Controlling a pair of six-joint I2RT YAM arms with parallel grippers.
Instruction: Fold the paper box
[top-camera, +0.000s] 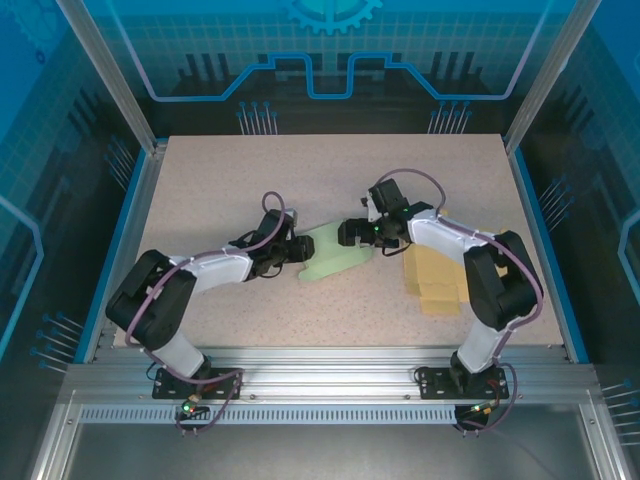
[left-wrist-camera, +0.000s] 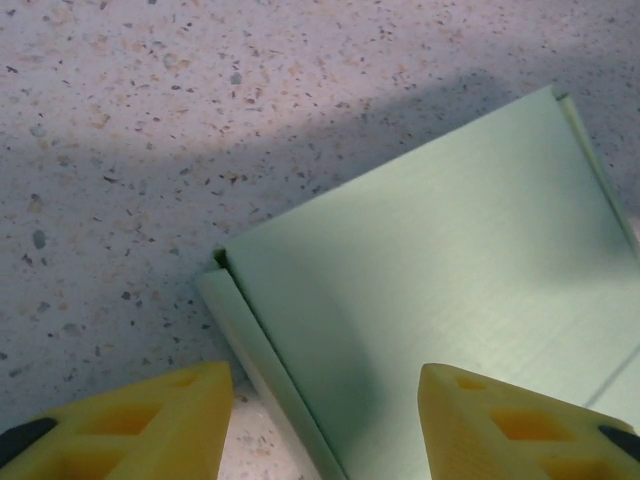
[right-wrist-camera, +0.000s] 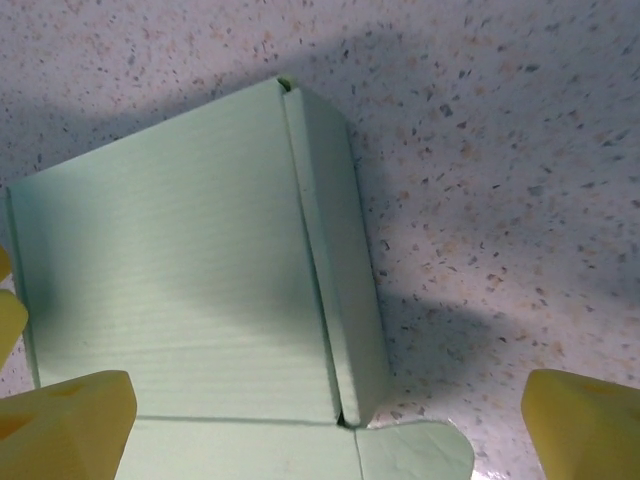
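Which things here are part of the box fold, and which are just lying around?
In the job:
- green paper box
- left end effector, open at the box
- right end effector, open at the box

Lying about:
- tan cardboard pieces, to the box's right

We observe the pale green paper box (top-camera: 335, 257) lying near the centre of the speckled table (top-camera: 250, 180). The left gripper (top-camera: 298, 250) sits at the box's left edge, and the right gripper (top-camera: 348, 235) at its upper right corner. Tan cardboard sheets (top-camera: 432, 282) lie just right of the box, partly beneath the right arm (top-camera: 470, 245).
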